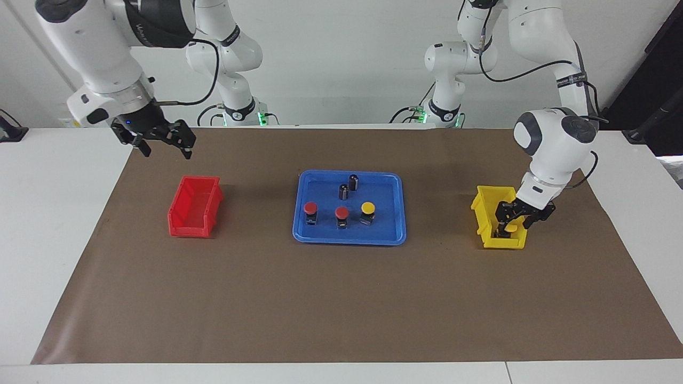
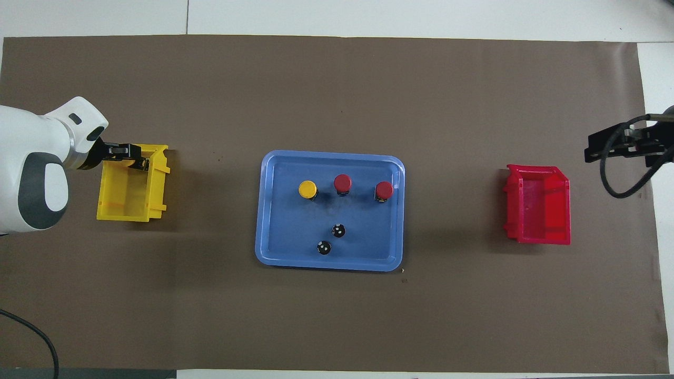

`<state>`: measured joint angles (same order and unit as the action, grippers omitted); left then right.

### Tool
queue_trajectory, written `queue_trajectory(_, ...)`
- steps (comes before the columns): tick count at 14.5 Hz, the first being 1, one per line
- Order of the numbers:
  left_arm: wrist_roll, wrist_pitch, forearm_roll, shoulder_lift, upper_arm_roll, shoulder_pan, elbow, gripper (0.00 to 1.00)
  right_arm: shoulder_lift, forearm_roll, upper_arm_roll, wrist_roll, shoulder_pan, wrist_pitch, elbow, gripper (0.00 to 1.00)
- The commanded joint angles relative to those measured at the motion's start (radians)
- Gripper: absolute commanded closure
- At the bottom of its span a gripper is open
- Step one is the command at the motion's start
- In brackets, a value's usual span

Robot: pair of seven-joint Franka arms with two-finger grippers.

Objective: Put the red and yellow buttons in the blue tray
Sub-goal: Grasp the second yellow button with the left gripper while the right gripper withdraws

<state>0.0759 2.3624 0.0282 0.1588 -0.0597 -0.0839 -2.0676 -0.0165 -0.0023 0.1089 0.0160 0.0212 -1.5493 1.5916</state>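
Observation:
The blue tray (image 1: 349, 241) lies mid-mat. Side by side in it stand two red buttons (image 1: 310, 208) (image 1: 341, 213) and a yellow button (image 1: 367, 207). Another yellow button (image 1: 511, 229) sits in the yellow bin (image 1: 486, 212) at the left arm's end. My left gripper (image 1: 512, 224) is down inside that bin, open, with a finger on either side of the button's cap. From overhead the left gripper (image 2: 125, 153) hides this button. My right gripper (image 1: 167, 153) hangs open and holds nothing, high over the mat's edge near the red bin (image 1: 195, 209).
Two dark capless cylinders (image 1: 354, 182) (image 1: 343, 191) stand in the tray, nearer to the robots than the buttons. The red bin holds nothing. The brown mat (image 1: 341, 304) covers most of the white table.

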Motion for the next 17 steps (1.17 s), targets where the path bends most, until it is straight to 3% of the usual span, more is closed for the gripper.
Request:
queue_trajectory(1,-0.008,-0.018,-0.013,-0.001,0.009,-0.008,-0.002,0.28,0.016,-0.018,-0.014,-0.062,-0.043,0.017,-0.004,0.00)
queue_trajectory(7,-0.007,-0.087,-0.013,-0.007,0.008,-0.010,0.041,0.28,0.020,-0.018,-0.021,-0.062,-0.043,0.024,0.001,0.00)
queue_trajectory(17,-0.005,-0.037,-0.013,-0.016,0.008,-0.005,-0.002,0.31,0.021,-0.073,-0.023,-0.060,-0.041,0.018,0.002,0.00)
